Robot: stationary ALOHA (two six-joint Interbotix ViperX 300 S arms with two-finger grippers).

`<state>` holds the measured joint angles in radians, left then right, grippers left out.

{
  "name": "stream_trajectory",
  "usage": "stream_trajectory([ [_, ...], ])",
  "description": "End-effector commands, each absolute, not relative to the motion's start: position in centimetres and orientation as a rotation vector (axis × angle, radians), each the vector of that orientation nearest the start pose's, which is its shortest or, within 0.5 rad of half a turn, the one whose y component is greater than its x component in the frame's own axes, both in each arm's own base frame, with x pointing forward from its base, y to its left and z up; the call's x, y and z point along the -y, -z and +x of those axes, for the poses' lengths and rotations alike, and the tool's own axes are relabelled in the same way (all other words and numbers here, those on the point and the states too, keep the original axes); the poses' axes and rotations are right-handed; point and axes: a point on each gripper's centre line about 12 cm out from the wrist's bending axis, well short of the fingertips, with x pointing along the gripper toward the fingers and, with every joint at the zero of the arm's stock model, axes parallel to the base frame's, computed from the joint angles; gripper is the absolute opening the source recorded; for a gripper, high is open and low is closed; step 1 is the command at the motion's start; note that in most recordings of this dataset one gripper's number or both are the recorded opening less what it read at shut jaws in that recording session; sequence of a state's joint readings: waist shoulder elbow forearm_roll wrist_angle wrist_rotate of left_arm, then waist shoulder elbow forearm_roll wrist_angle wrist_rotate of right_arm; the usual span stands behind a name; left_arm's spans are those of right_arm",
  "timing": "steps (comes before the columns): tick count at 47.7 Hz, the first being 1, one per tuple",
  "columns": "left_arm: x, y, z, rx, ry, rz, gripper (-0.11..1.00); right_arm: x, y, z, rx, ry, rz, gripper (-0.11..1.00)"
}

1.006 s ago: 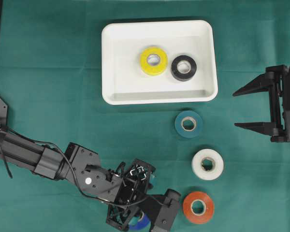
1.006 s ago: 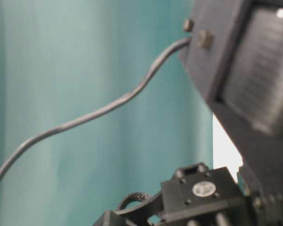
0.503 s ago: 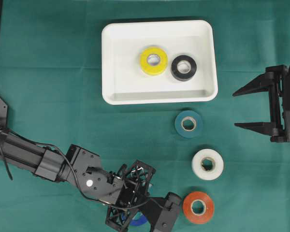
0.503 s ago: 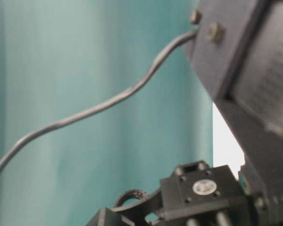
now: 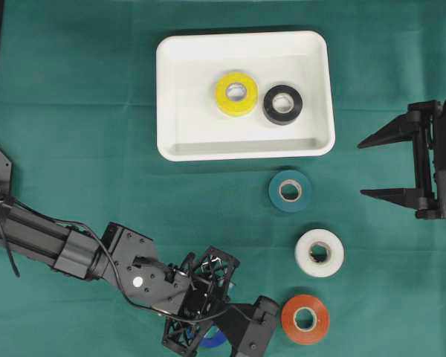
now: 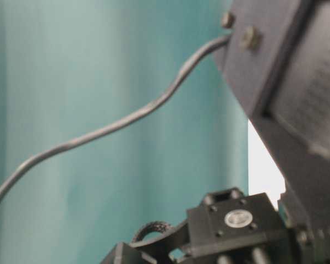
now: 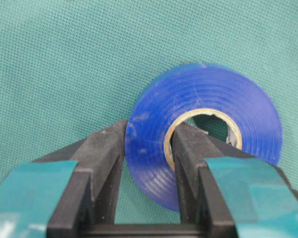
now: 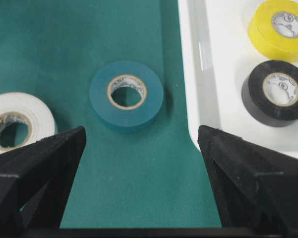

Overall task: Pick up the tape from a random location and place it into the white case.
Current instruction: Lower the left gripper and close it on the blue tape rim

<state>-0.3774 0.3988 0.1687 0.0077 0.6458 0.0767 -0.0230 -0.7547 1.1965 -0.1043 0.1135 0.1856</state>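
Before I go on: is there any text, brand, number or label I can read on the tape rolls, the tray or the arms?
No text can be read.
Yellow tape roll and black tape roll in the white plastic case: printing on the inner cores, too small to read.
Round silver badge on the black arm block: blurred, unreadable.
Blue tape roll in the left gripper: no marking visible.

black angular arms, left end effector (image 7: 148,163) fingers wrapped in teal tape, thin grey cable (image 6: 115,129), round-headed screws (image 6: 251,37)

a robot lab bench: green cloth (image 5: 74,111) under two fixed black arms.
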Motion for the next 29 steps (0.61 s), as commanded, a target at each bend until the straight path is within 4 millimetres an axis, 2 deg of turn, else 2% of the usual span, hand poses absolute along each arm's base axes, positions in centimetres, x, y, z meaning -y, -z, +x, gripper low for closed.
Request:
stream_trajectory([
  [1, 17.2, -13.4, 43.8, -1.129, 0.375, 0.293, 0.23, 0.6, -20.4, 21.4, -0.529, 0.054, 0.083, 0.88],
  [13, 17.0, -15.6, 43.2, -1.128, 0.375, 0.292, 0.23, 0.6, -20.4, 21.4, -0.529, 0.054, 0.083, 0.88],
  [29, 16.9, -20.7, 42.8, -1.079, 0.376, 0.283, 0.23, 0.6, -20.4, 21.4, -0.529, 0.054, 0.083, 0.88],
])
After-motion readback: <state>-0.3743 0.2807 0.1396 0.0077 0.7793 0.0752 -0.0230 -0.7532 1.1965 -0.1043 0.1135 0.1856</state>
